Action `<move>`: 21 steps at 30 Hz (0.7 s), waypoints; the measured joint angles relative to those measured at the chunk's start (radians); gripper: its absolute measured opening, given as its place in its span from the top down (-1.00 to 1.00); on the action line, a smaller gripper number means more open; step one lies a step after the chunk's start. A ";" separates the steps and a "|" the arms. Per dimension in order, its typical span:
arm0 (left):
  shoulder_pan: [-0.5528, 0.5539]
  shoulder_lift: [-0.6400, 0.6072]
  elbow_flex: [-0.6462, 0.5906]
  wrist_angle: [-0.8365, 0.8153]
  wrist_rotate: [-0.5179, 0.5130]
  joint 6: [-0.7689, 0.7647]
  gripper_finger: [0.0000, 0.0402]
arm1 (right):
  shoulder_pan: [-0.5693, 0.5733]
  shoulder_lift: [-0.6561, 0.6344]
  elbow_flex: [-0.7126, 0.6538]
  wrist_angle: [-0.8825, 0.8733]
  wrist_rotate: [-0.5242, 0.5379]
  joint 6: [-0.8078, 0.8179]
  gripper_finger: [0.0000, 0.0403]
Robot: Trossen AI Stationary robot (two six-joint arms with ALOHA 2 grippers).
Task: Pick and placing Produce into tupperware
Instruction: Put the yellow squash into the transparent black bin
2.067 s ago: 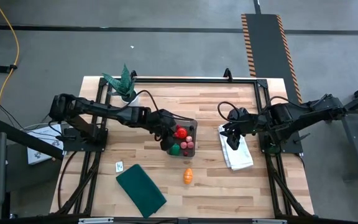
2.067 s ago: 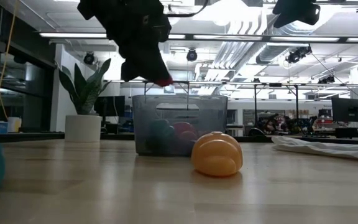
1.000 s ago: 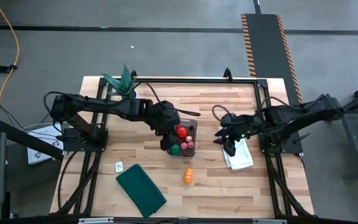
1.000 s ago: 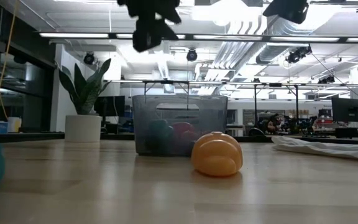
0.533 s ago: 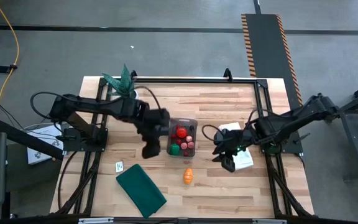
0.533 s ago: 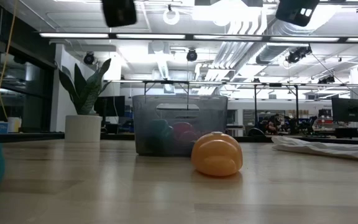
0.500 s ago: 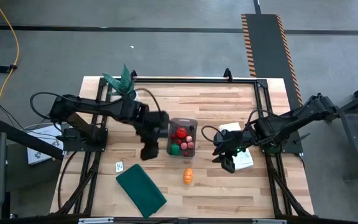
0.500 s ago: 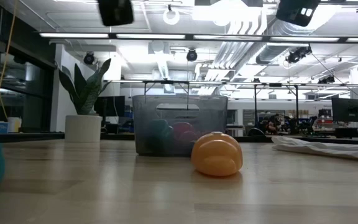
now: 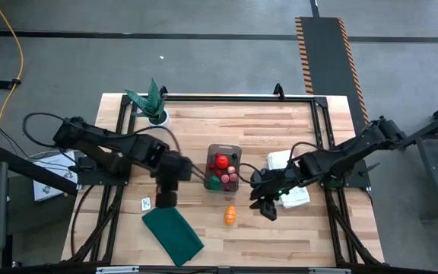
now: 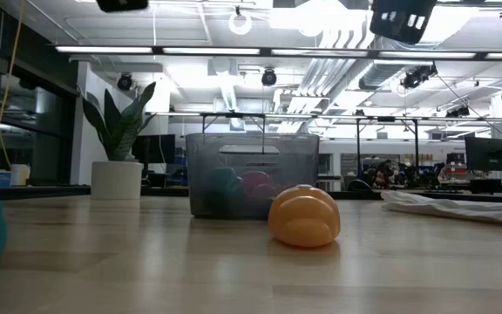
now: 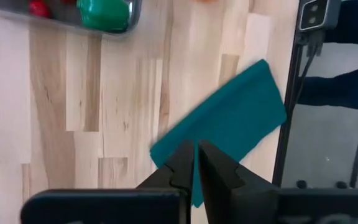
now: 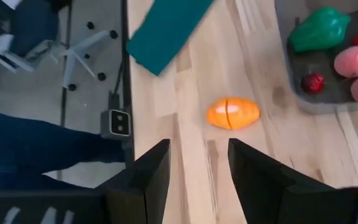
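One orange piece (image 9: 230,215) lies alone on bare wooden table (image 9: 280,236) near the front edge, open board around it. Right gripper (image 9: 265,204) hovers just beside it, fingers apart. Left gripper (image 9: 164,199) hangs above the green cloth (image 9: 172,233), fingers together. Behind: tupperware (image 9: 223,167) holding red, green and pink pieces. White cloth (image 9: 289,183) lies right; potted plant (image 9: 150,101) stands at the far left corner.
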 joint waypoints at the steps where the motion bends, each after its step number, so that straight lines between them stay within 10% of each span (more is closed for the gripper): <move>1: -0.010 -0.017 0.000 -0.013 -0.016 -0.013 0.94 | 0.003 0.012 0.009 -0.006 0.000 0.002 0.24; 21: -0.256 -0.357 -0.037 -0.054 -0.421 -0.363 0.96 | 0.026 0.424 0.563 -0.389 0.103 -0.159 0.24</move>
